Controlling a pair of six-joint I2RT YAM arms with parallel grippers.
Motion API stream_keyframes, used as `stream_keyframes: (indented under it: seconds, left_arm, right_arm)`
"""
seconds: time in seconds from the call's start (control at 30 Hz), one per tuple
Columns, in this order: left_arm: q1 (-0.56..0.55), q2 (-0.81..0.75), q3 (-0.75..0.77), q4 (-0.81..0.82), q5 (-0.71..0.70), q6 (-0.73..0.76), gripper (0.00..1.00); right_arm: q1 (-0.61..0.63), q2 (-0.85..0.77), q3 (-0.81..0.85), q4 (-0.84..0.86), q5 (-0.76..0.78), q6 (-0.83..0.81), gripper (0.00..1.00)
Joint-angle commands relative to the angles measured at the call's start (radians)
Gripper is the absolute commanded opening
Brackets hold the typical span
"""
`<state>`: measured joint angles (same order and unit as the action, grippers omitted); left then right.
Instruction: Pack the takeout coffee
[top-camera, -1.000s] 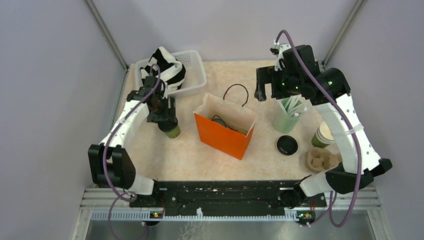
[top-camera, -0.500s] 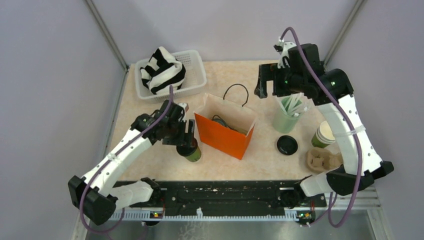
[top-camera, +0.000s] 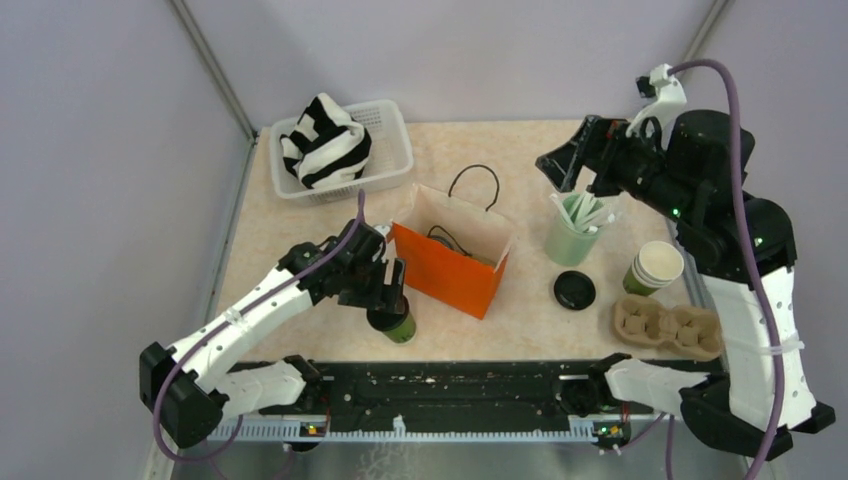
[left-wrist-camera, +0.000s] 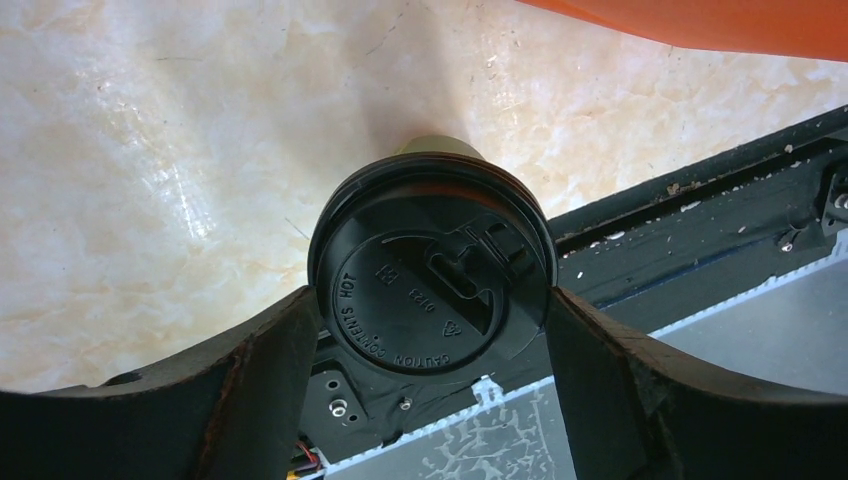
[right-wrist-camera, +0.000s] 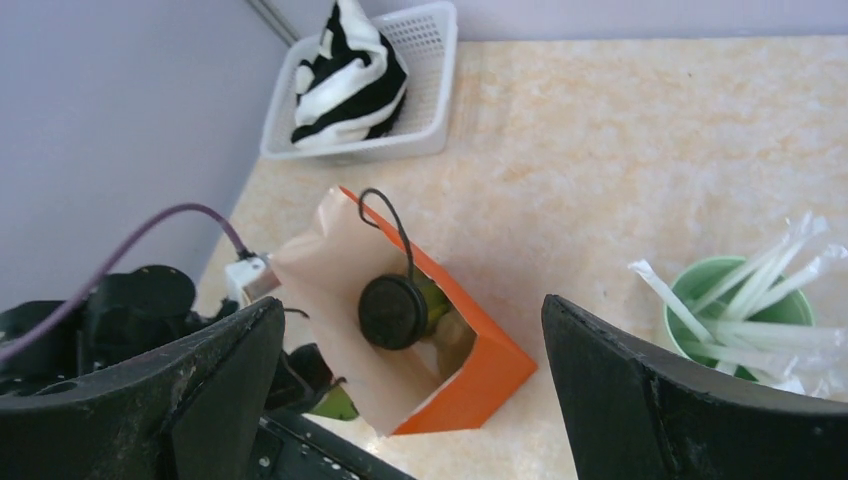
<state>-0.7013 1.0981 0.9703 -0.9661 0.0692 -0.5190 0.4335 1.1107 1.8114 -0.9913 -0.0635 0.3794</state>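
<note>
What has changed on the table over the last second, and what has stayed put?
The left claw, gripping the lidded green cup, carried it from near the basket forward to the orange bag's near left corner. The right claw, open, drew rightward as its arm rose, bringing the whole cardboard carrier into view. Bag, basket, straw tumbler, loose lid and open cup stayed put.

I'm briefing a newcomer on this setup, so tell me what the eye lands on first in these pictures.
The bright orange paper bag stands open in the middle of the table, a black-lidded cup inside it. Just left of it, near the front edge, the left end effector grips a lidded green paper cup at lid height. At the back left, a white basket holds a black-and-white striped cloth.
</note>
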Motion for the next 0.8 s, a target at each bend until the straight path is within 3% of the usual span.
stream_keyframes:
  seconds: [0.0,0.1,0.4,0.63,0.77]
  left_arm:
    - [-0.006,-0.004,-0.009,0.067,0.048,0.029,0.88]
    - [-0.008,-0.007,-0.011,0.081,0.059,0.042,0.92]
    - [-0.007,-0.061,0.048,0.026,0.039,0.074,0.98]
    - [-0.006,-0.208,0.293,-0.176,-0.250,-0.022,0.98]
    - [-0.006,-0.377,0.331,-0.104,-0.373,-0.019,0.99]
  right_arm:
    - [-0.002,0.116,0.157,-0.083,-0.090,0.029,0.99]
    - [0.062,0.170,0.258,-0.130,-0.076,0.037,0.99]
    - [0.446,0.445,0.667,-0.300,0.153,0.020,0.99]
    - [0.784,0.538,0.657,-0.111,0.212,-0.098,0.99]
    - [0.918,0.584,0.611,-0.059,0.242,-0.161,0.99]
